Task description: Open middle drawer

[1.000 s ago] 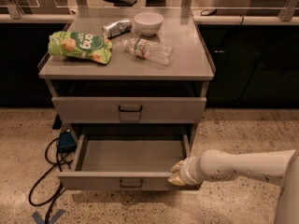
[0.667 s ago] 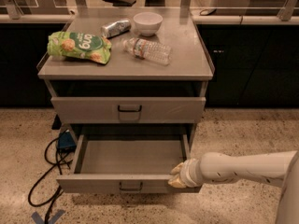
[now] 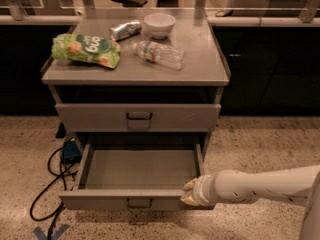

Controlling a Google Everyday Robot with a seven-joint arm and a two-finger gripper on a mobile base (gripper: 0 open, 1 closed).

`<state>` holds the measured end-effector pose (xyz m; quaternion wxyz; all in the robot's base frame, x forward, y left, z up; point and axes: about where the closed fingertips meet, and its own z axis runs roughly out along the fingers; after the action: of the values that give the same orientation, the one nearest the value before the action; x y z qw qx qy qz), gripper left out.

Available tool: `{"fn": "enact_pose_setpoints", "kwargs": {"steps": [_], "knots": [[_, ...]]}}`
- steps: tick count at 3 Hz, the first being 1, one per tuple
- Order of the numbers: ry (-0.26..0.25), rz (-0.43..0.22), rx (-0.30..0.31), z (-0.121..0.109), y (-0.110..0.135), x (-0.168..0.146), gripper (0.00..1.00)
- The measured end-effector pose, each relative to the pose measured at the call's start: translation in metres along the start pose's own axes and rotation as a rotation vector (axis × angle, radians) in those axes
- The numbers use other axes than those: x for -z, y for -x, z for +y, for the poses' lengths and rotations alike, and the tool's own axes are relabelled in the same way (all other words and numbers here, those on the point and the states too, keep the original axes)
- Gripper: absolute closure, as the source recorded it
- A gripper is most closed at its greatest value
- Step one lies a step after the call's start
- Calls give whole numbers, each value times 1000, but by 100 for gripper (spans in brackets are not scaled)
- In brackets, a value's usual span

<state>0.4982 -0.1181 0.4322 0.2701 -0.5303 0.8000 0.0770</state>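
Observation:
The middle drawer (image 3: 135, 170) is a wide grey metal drawer, pulled far out of the cabinet and empty inside. Its small black wire handle (image 3: 139, 202) is centred on the front. My gripper (image 3: 189, 193) is at the right front corner of this open drawer, against the front panel's right end. My pale arm (image 3: 260, 185) reaches in from the right. The drawer above (image 3: 138, 117) is closed, with its own black handle. Any drawer below is hidden under the open one.
On the cabinet top (image 3: 200, 71) lie a green snack bag (image 3: 86, 50), a clear plastic bottle (image 3: 159, 54), a white bowl (image 3: 159, 24) and a silver can (image 3: 125, 30). Black cables (image 3: 50, 184) and a blue object (image 3: 70, 151) lie on the floor left of the cabinet.
The open drawer has slid out slightly further towards the camera, and my gripper has moved with its right front corner.

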Motion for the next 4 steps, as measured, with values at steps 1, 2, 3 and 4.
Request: {"fn": "enact_pose_setpoints", "kwargs": {"steps": [1,2,3,4], "knots": [[-1,-27,-11,7,25,-2,100],[-1,-27,-11,7,22,-3,100],[-1,-27,-11,7,22,-3,82],[-1,-27,-11,7,22,-3,58]]}}
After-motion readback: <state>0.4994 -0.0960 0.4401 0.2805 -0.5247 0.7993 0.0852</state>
